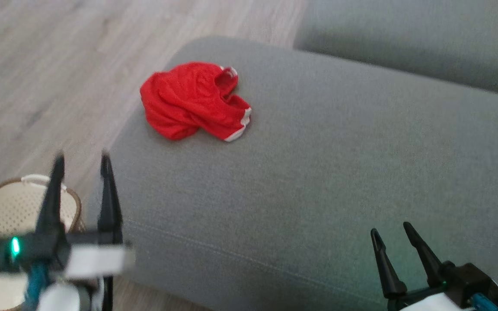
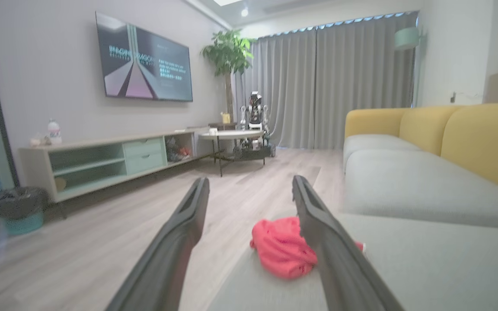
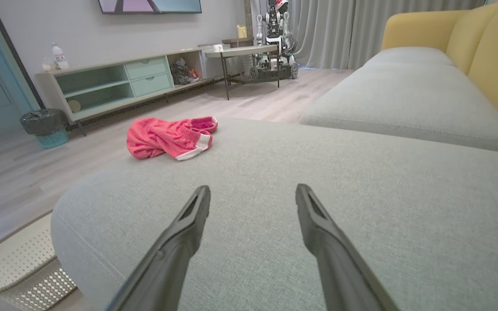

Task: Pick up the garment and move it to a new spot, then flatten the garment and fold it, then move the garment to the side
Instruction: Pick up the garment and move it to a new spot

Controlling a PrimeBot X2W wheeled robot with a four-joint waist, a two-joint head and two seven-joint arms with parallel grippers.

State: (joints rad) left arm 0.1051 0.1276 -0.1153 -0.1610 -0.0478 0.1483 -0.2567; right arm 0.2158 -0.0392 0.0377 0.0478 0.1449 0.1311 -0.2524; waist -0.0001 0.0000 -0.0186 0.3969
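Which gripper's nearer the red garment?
The left gripper, at the left edge of the cushion by the basket; the garment lies toward that side, with the right gripper farther off.

The wide grey fabric sofa cushion [image 1: 318, 181] lies open from its near edge to the crumpled red garment with white trim [image 1: 193, 101] near its far left edge. A cream perforated basket [image 1: 2, 216] stands on the pale wooden floor [image 1: 37, 65] beside the near left corner.

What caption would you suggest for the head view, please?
Crumpled red garment on a grey sofa cushion, with the open left hand and open right hand hovering short of it.
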